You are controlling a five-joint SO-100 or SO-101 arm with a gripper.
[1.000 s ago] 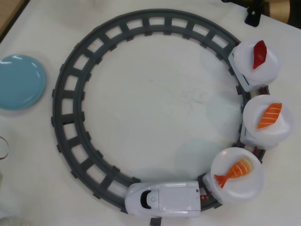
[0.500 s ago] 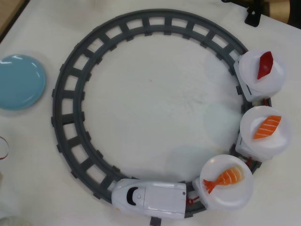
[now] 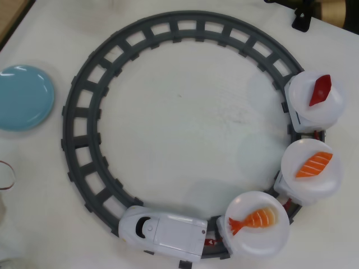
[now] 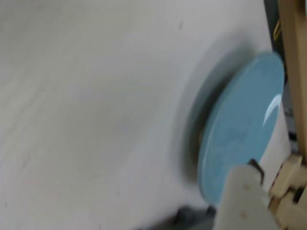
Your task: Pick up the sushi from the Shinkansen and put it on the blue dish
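The shrimp sushi (image 3: 255, 219) lies on the first white plate (image 3: 247, 244) behind the white Shinkansen (image 3: 162, 231), at the bottom of the overhead view. The blue dish (image 3: 22, 98) sits empty at the left edge, outside the track. The wrist view is blurred; it shows the blue dish (image 4: 240, 139) close by, tilted in the picture. Parts of my gripper (image 4: 268, 187) show at the bottom right of the wrist view, a white finger (image 4: 242, 196) and beige pieces, with nothing visible in it. The gripper does not show in the overhead view.
A grey ring track (image 3: 78, 112) carries the train. Two more white plates hold an orange salmon piece (image 3: 314, 165) and a dark red piece (image 3: 321, 89). A black part (image 3: 303, 17) stands at the top right. A brown loop (image 3: 7, 176) lies at the left edge.
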